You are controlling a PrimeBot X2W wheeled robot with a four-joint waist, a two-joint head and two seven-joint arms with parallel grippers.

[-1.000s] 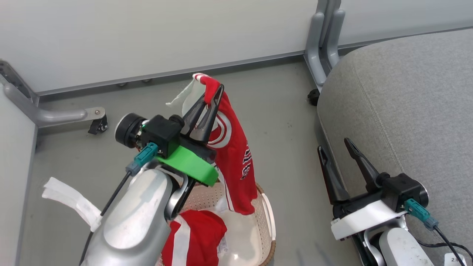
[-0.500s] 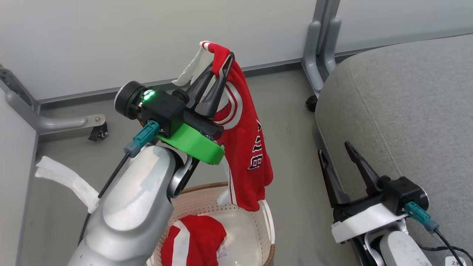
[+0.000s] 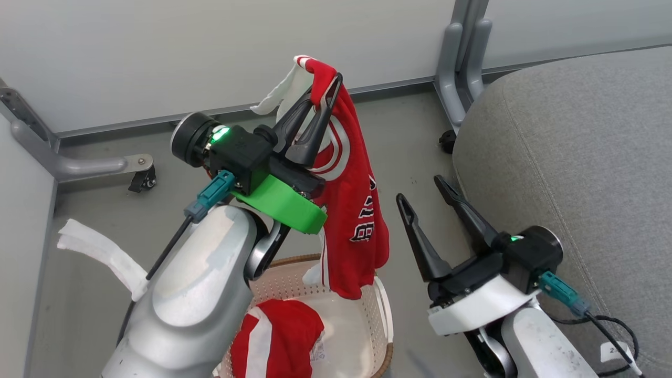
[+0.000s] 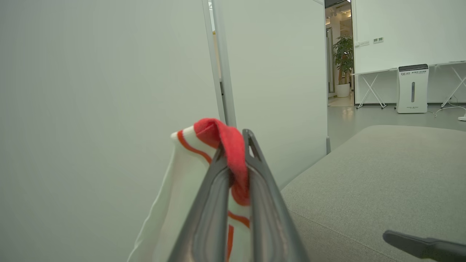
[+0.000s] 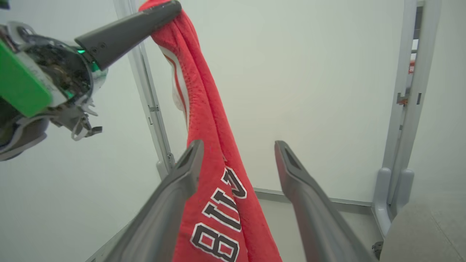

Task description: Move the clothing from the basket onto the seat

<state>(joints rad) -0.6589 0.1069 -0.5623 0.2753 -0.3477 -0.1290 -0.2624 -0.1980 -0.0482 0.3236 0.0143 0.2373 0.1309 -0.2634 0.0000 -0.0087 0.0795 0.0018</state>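
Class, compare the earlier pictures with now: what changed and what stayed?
The right pincer, open, moved left from beside the seat toward the hanging jersey. The left pincer lifted that jersey higher and stays shut on it. The other red garment still lies in the basket.

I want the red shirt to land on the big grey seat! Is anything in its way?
Yes, the robot's own right gripper. Its jaws are open, and it sits between the hanging red shirt, held by the left gripper, and the grey seat. Nothing else visible stands between them.
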